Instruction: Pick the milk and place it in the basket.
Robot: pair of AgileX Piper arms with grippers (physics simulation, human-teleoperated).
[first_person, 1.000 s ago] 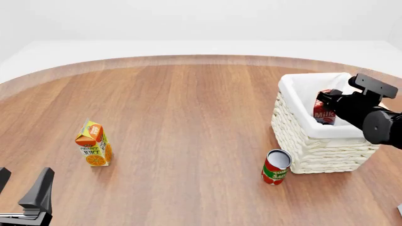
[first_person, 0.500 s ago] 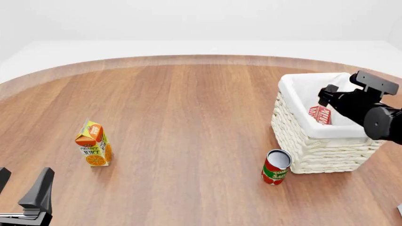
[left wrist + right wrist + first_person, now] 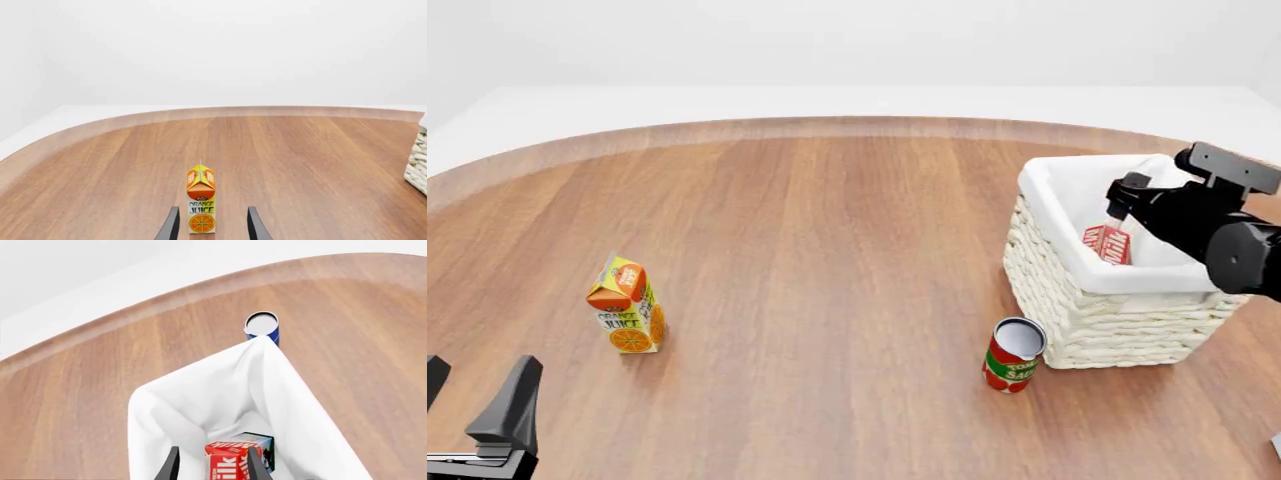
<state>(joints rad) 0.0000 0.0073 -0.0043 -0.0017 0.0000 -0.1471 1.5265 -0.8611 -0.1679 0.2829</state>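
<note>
Right pincer (image 3: 1124,200) has risen; milk (image 3: 1106,243) lies below in basket (image 3: 1094,300).

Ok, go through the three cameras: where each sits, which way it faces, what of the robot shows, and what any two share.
Front view: fixed above and behind the arms, facing forward and down over the table; shows the right gripper over the basket and the left gripper low.
Left wrist view: behind the left jaws, facing the juice carton; both fingertips show.
Right wrist view: above the basket, looking down at the milk between open jaws.
Shared: front and right wrist views both show the milk and the basket.
</note>
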